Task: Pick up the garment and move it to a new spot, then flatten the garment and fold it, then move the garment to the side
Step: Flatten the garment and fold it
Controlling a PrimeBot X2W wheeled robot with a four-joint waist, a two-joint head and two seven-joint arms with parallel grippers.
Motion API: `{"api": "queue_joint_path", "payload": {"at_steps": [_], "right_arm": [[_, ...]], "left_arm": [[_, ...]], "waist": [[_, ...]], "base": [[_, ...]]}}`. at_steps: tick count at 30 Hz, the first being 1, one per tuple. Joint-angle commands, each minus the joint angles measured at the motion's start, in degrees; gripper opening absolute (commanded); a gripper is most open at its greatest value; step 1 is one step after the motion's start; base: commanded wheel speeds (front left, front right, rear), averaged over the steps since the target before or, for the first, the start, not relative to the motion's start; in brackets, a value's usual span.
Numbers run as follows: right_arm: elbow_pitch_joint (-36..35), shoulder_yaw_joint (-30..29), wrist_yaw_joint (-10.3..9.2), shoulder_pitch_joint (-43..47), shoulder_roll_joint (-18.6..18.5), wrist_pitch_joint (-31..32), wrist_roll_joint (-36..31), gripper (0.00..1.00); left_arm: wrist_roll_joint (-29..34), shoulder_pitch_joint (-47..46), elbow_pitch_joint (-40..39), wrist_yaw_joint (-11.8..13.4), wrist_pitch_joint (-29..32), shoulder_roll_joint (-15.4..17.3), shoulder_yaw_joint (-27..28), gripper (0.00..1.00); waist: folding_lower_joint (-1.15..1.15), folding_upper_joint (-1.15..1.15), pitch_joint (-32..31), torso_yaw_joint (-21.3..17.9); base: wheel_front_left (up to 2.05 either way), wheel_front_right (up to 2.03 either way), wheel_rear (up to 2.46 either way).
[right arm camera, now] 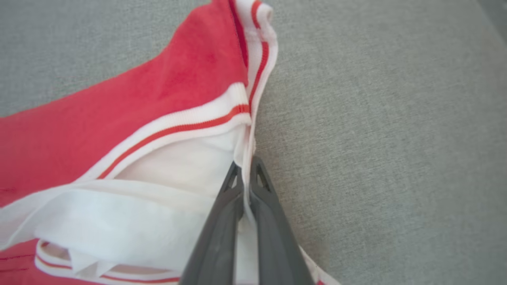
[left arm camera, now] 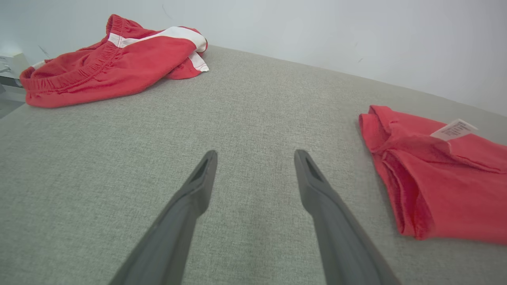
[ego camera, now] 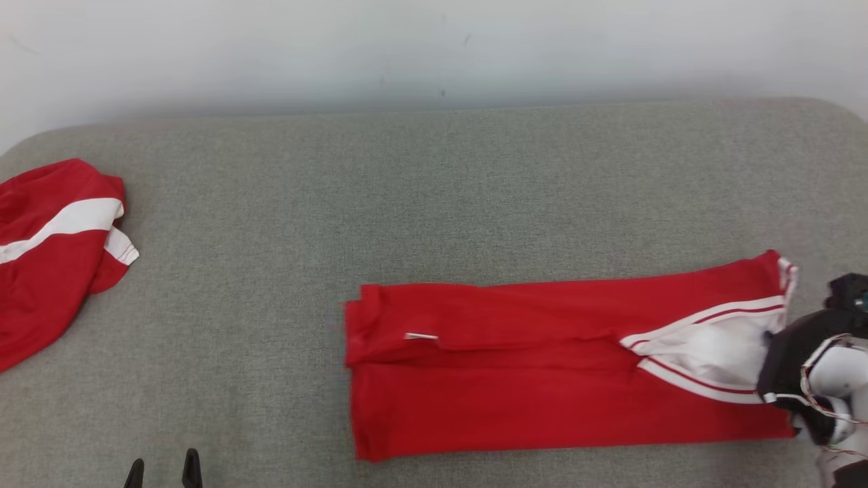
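Observation:
The garment (ego camera: 515,369) is a red shirt with a white, red-striped collar, lying folded into a long strip on the grey surface. Its collar end points right in the head view. My right gripper (right arm camera: 246,168) is shut on the white collar edge (right arm camera: 247,134), the fabric pinched between its fingers; in the head view its dark wrist (ego camera: 803,366) sits at the garment's right end. My left gripper (left arm camera: 255,158) hovers open over bare fabric surface, left of the garment's hem end (left arm camera: 420,186). Its fingertips (ego camera: 192,468) peek up at the bottom left of the head view.
A second red garment with white stripes (ego camera: 51,251) lies crumpled at the far left edge, also seen as red shorts (left arm camera: 107,63) at the top left of the left wrist view. A pale wall (ego camera: 434,47) runs behind the grey cushioned surface (ego camera: 434,190).

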Motion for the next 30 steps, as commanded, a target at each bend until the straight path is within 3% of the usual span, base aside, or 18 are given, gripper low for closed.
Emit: {"api": "queue_joint_path", "payload": {"at_steps": [1, 8, 13, 20, 30], "right_arm": [[-0.30, -0.41, -0.23, 0.57, -0.55, -0.34, -0.46, 0.00], [-3.33, -7.94, -0.20, 1.45, -1.46, -1.16, -7.00, 0.00], [-6.85, -9.20, -0.20, 2.56, 0.74, 0.26, -11.09, 0.00], [-13.85, 0.36, -0.20, 3.73, 4.15, 5.61, -5.14, 0.00], [-20.45, 16.82, -0.20, 5.08, 3.07, 10.16, 6.43, 0.00]], "left_arm": [[0.15, -0.17, -0.08, 0.01, -0.12, -0.15, 0.14, 1.00], [0.78, 0.13, -0.02, -0.15, -0.16, -1.00, 0.16, 1.00], [1.04, 0.40, 0.54, -0.65, -0.17, -1.89, 0.18, 1.00], [1.58, 1.07, 1.25, -1.36, -0.17, -3.34, 0.92, 1.00], [2.13, 2.47, 2.15, -2.67, -0.17, -5.23, 2.02, 1.00]], "waist": [[0.00, 0.00, -0.27, -0.29], [0.00, 0.00, -1.26, -1.04], [0.00, 0.00, -2.49, -1.42], [0.00, 0.00, -4.81, -1.78], [0.00, 0.00, -7.83, -0.84]], "base": [[0.00, 0.00, 0.00], [0.00, 0.00, 0.00], [0.00, 0.00, 0.00], [0.00, 0.00, 0.00], [0.00, 0.00, 0.00]]}}
